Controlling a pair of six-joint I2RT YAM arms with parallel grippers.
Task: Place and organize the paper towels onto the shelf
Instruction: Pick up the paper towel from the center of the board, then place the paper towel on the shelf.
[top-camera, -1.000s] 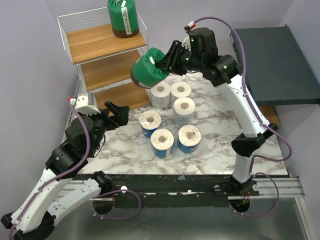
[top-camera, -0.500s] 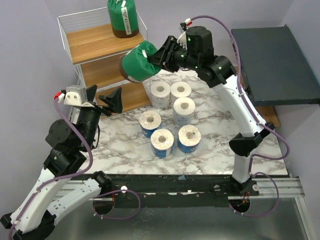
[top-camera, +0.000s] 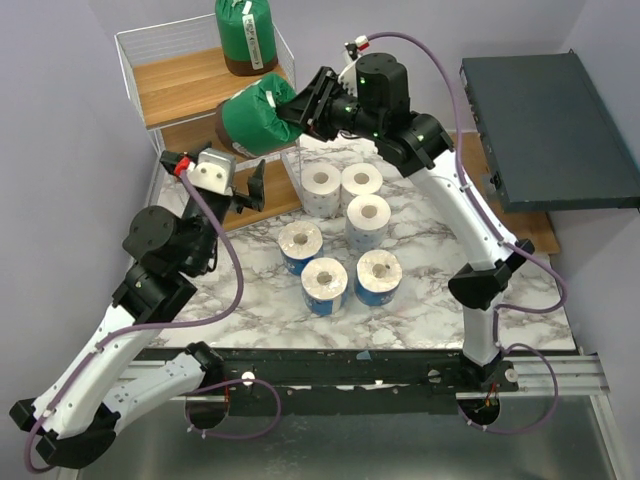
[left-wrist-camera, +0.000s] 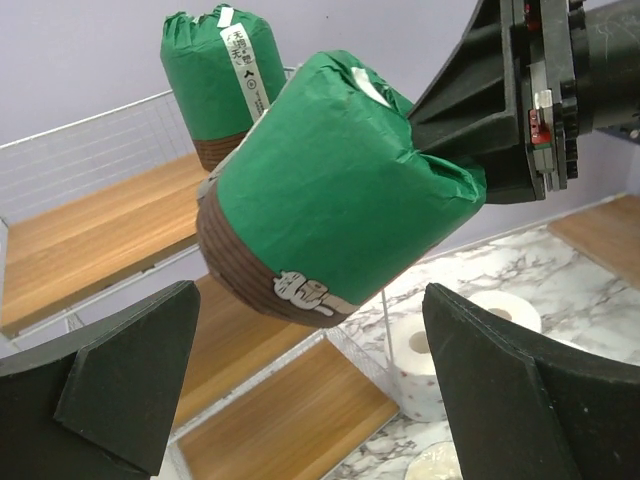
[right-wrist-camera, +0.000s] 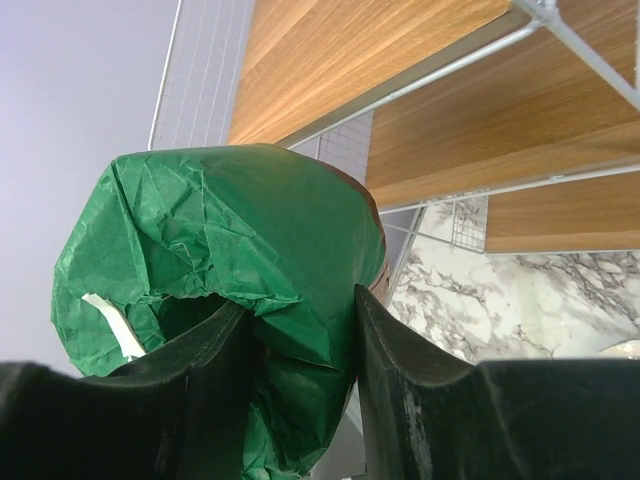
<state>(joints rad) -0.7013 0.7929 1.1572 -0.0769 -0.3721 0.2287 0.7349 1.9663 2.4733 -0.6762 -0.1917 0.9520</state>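
Note:
My right gripper (top-camera: 300, 107) is shut on a green-wrapped roll (top-camera: 252, 118), holding it tilted in the air beside the wire shelf (top-camera: 200, 100), level with its middle board. The roll also shows in the right wrist view (right-wrist-camera: 220, 290) and the left wrist view (left-wrist-camera: 330, 215). A second green-wrapped roll (top-camera: 246, 35) stands on the shelf's top board. My left gripper (top-camera: 245, 188) is open and empty, just below the held roll, in front of the shelf's lowest board. Several white and blue-printed rolls (top-camera: 340, 240) stand grouped on the marble tabletop.
A dark grey flat box (top-camera: 550, 130) lies at the right, beyond the marble top's edge. The shelf stands in the far left corner against the purple walls. A white roll (left-wrist-camera: 430, 365) stands close by the shelf's right side.
My right gripper has carried the green roll left and up toward the shelf. My left arm has risen and moved in toward the shelf, under the roll.

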